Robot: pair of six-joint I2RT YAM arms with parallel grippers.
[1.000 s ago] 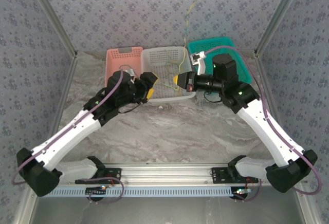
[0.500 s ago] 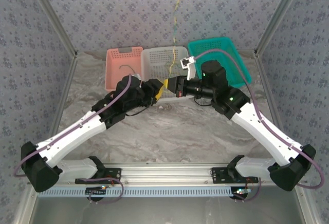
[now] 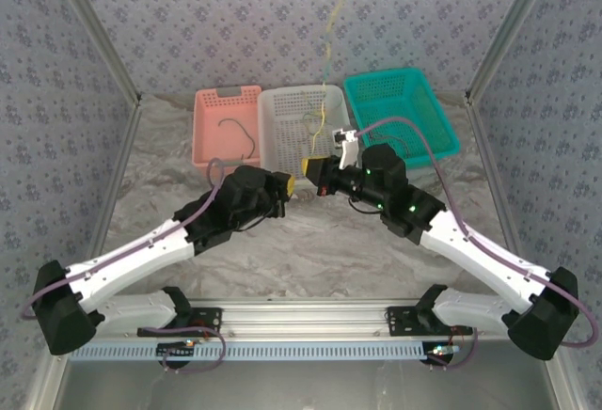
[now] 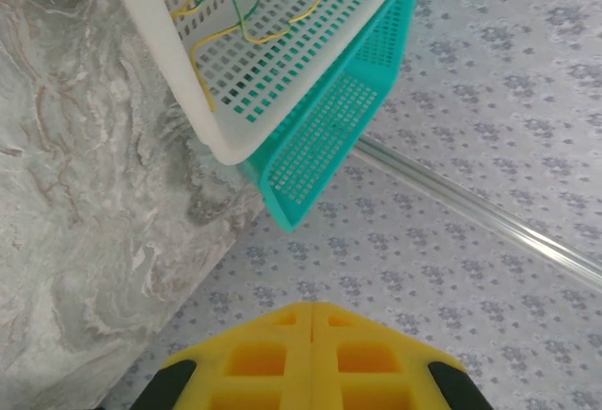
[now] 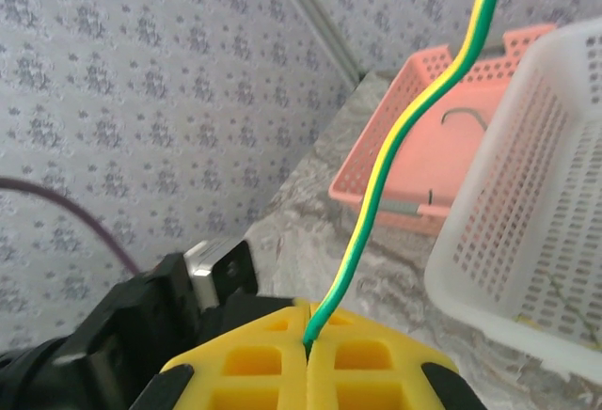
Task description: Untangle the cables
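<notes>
Cables in yellow and green lie looped in the white basket ahead of my left gripper, whose jaws are pressed flat together with nothing between them. The teal basket sits just to the right of the white one. My right gripper is clamped on one yellow-green cable, which rises out of its closed jaws, up and away. Beyond that gripper sits the pink basket, a dark cable inside it, with the white basket beside it.
</notes>
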